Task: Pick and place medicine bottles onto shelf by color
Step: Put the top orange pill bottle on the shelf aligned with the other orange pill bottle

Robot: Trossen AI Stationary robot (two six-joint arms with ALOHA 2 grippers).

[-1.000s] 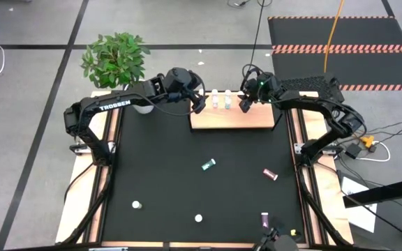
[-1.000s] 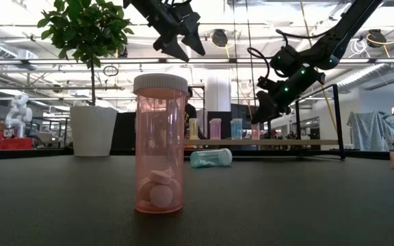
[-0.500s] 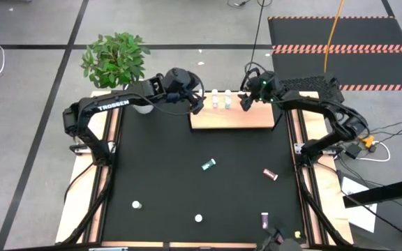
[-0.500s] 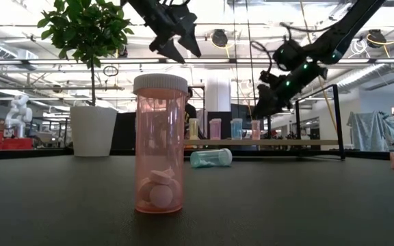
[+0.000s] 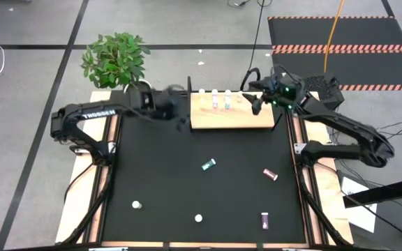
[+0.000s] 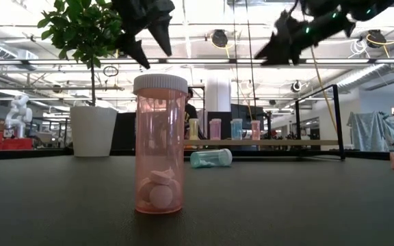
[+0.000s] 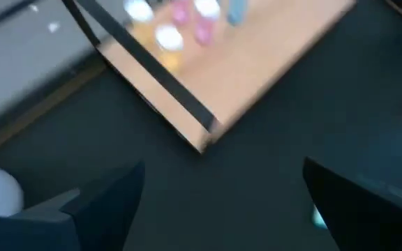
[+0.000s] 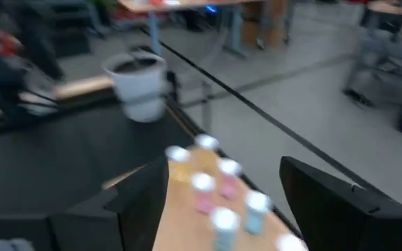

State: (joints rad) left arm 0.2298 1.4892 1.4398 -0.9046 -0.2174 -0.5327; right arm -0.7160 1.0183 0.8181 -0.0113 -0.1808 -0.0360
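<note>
- My left gripper point(image 5: 180, 115) hangs unclenched and empty just beside the shelf point(image 5: 246, 118).
- My right gripper point(image 5: 255, 103), spread and empty, hovers over it.
- Next: fetch the teal bottle point(image 5: 209, 164) lying nearest the shelf on the mat.

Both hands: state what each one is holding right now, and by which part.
Nothing is held. The left hand is open and empty above the black table beside the shelf; the right hand is open and empty above the bottles standing on the shelf.

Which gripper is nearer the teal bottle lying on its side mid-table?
Left, though only slightly. The left gripper hangs off the wooden shelf's left end; the right gripper hangs above the shelf's right part, farther from the teal bottle.
</note>
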